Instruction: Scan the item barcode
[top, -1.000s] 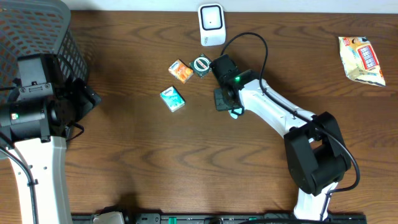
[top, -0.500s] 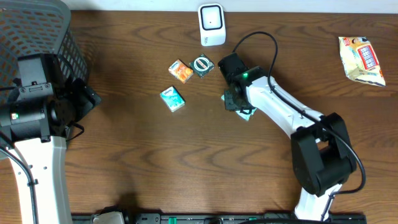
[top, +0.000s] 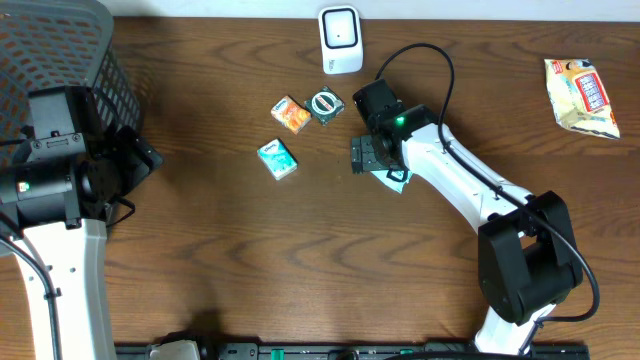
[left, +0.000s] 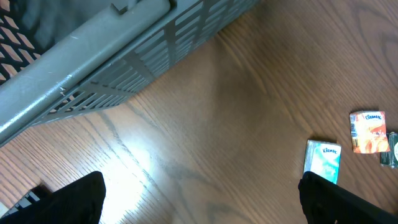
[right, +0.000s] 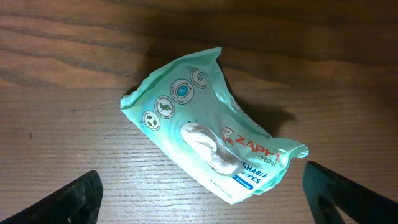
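The crumpled mint-green plastic wipes packet (right: 208, 140) lies on the brown wooden table (right: 74, 50), free of any grip. The right gripper (right: 205, 198) hovers directly above it, fingers spread wide. The white barcode scanner (top: 340, 40) stands near, at the far edge. The left gripper (left: 202, 202), fingers wide and empty, is beside the grey mesh basket (left: 124, 50).

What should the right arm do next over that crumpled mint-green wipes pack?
Probably raise the right gripper straight up, clear of the crumpled mint-green plastic wipes pack. Its jaws stand open, having just let go, and the pack lies free on the brown wooden table.
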